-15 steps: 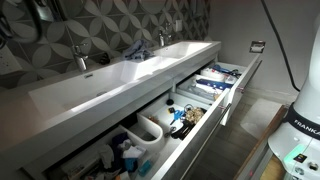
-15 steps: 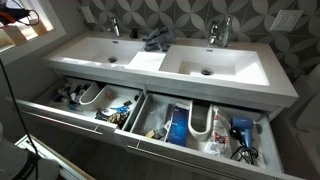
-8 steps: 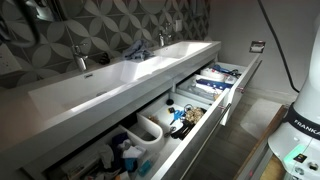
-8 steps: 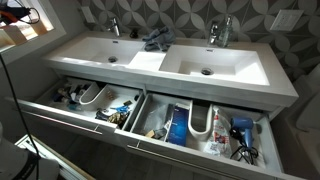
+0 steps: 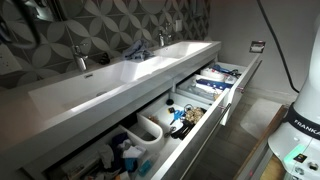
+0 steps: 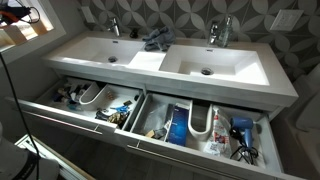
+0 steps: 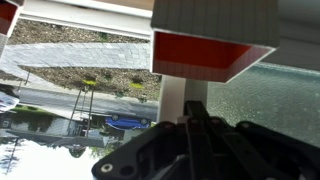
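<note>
In the wrist view my gripper point(image 7: 197, 118) is dark, and its two fingers stand pressed together with nothing between them. It points at a window with a street, trees and a blue car point(image 7: 125, 122) outside. A white post point(image 7: 172, 95) and a red and white panel point(image 7: 210, 55) lie just beyond the fingertips. A dark shape by the bright window sill in an exterior view point(image 6: 15, 13) may be the gripper; I cannot tell. A white double-sink vanity point(image 6: 170, 62) shows in both exterior views.
A dark cloth point(image 6: 155, 41) lies between the basins, also seen in an exterior view point(image 5: 135, 50). Two drawers point(image 6: 150, 140) stand open, full of toiletries, white U-shaped dividers and a blue hair dryer point(image 6: 240, 130). The robot base point(image 5: 300, 130) stands beside the drawers.
</note>
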Tool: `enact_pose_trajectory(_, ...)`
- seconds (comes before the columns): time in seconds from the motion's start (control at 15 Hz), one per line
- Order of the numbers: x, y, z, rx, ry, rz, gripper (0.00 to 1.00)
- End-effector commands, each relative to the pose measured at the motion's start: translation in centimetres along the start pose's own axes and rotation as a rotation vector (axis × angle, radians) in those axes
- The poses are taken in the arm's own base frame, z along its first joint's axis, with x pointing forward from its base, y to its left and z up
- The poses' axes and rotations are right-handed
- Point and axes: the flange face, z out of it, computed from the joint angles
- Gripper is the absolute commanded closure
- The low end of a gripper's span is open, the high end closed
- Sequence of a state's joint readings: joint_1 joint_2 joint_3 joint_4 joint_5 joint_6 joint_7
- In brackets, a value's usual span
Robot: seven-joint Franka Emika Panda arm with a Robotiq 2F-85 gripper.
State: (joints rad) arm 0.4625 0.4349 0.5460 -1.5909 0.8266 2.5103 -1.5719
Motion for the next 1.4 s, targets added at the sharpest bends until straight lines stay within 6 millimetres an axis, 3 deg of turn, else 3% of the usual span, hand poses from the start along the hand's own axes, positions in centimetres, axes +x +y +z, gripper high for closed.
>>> enact_pose_trajectory(0.0,0.4,5.1,-1.9,-0.143,0.049,0.016,1.0)
enact_pose_trajectory(1.0,0.1,12.6,-4.8,-0.268,0.139,0.0,1.0)
enact_pose_trajectory(1.33,1.5,15.7,-8.0,-0.462,0.196,-0.027,1.0)
